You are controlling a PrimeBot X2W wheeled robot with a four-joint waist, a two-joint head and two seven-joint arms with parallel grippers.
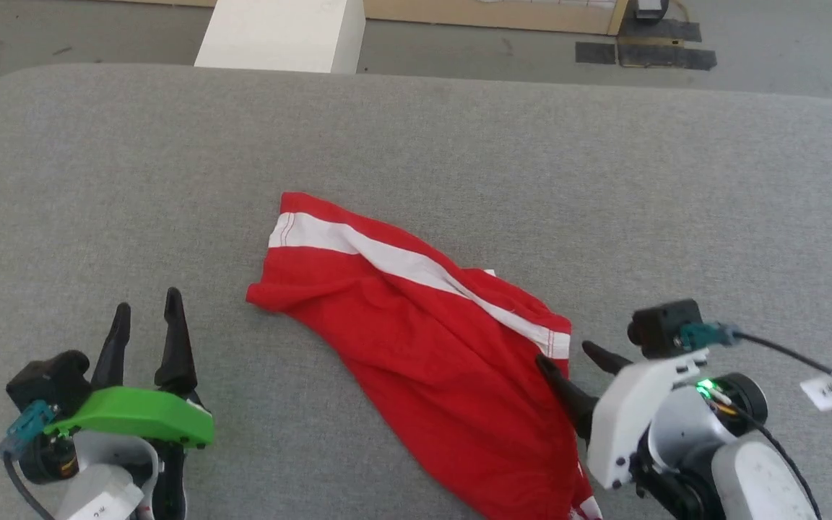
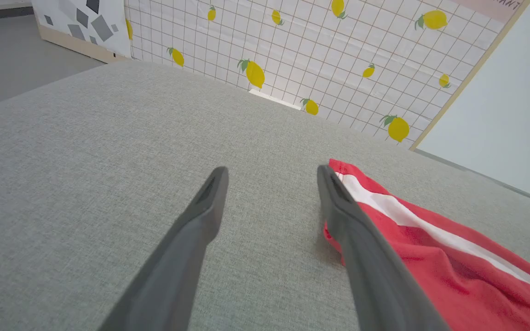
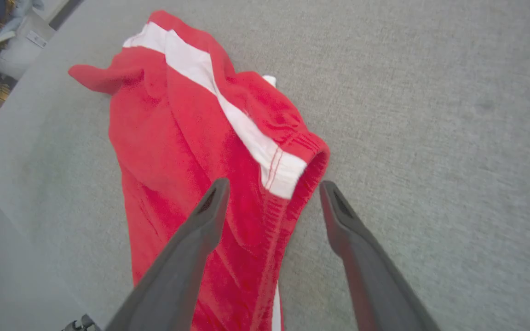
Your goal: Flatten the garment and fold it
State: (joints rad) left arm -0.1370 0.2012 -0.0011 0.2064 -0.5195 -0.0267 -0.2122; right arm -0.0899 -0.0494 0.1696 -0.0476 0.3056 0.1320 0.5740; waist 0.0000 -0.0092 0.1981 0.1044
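Both grippers are spread wide, holding nothing. The right gripper (image 1: pixel 564 354) straddles a striped corner of the garment (image 1: pixel 416 339), crumpled diagonally on a grey padded surface (image 1: pixel 604 180), seemingly to pinch it; the left gripper (image 1: pixel 147 302) sits beside the opposite hem, likely for stretching.

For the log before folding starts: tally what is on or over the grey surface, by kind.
shorts: 1
grippers: 2 (left gripper, right gripper)
Total: 3
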